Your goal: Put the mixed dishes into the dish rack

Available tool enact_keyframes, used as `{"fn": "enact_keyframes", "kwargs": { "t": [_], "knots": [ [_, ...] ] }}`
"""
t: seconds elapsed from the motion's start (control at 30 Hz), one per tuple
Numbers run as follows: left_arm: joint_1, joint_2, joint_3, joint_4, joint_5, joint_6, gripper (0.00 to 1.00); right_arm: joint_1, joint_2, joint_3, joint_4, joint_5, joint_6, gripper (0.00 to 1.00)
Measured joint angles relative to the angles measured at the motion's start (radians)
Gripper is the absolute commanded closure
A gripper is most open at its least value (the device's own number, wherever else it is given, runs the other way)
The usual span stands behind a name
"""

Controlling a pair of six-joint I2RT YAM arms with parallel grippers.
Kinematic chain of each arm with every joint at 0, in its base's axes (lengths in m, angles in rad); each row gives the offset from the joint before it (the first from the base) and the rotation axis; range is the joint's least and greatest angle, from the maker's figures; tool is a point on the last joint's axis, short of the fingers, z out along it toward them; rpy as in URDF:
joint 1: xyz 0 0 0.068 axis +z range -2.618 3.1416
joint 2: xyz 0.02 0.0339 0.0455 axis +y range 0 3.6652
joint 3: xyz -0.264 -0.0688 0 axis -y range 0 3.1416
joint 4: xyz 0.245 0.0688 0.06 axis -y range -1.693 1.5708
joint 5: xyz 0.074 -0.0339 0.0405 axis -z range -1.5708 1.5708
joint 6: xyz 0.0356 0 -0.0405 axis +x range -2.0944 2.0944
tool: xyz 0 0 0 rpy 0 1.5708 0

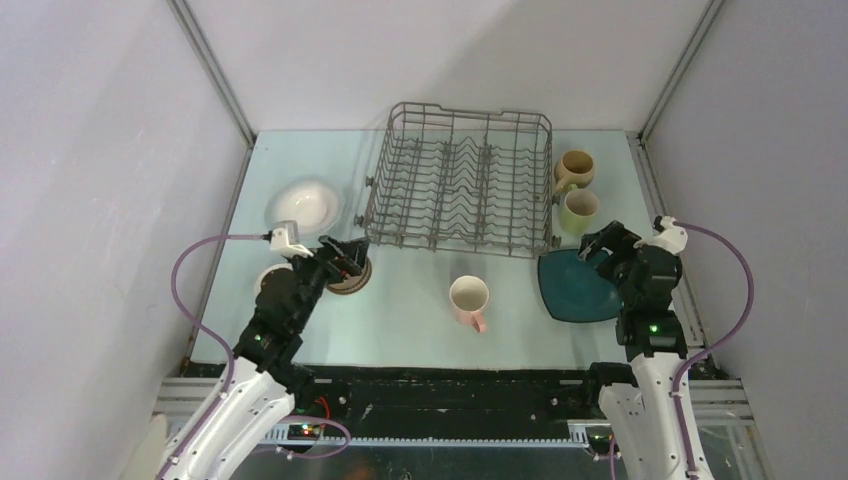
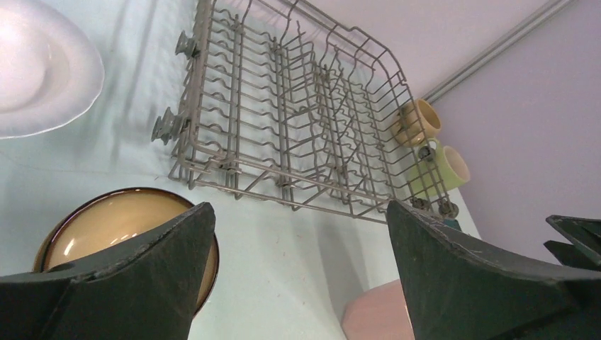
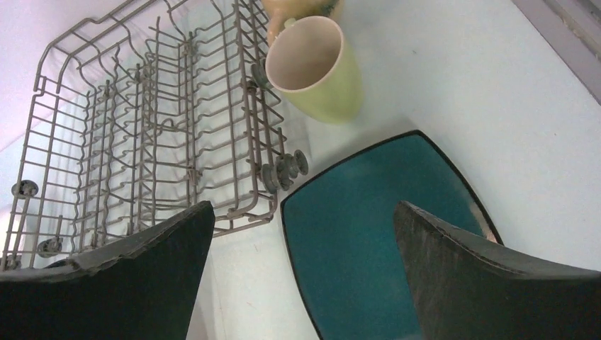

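hovering spread wide and holding nothing, the left fingers hang high above the dark brown bowl, likely lined up to take its rim; the right fingers, equally apart and empty, sit over the teal plate, probably for the same reason. the dish rack stands empty at the far middle of the bench, every dish outside it, the pink mug near its front.

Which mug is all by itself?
The pink mug, alone on the table on the near side of the dish rack; the tan mug and light-green mug sit together beside its right end.
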Motion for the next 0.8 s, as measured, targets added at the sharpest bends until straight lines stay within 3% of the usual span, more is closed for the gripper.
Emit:
{"fn": "enact_keyframes", "kwargs": {
  "t": [0.27,0.53,0.63,0.8],
  "knots": [
    [0.0,0.007,0.031,-0.137,-0.038,0.0,0.02,-0.031,0.015,0.018,-0.061,0.029,0.071,0.0],
    [0.0,0.024,0.1,-0.262,-0.025,0.017,0.02,-0.042,0.106,0.078,-0.089,-0.211,0.021,0.0],
    [0.0,0.031,0.103,-0.266,0.031,0.02,0.02,0.085,0.181,0.163,-0.142,-0.214,-0.027,0.0],
    [0.0,0.069,0.103,-0.234,0.153,0.024,0.02,0.451,0.295,0.294,-0.228,-0.152,-0.108,0.06]
  ]
}}
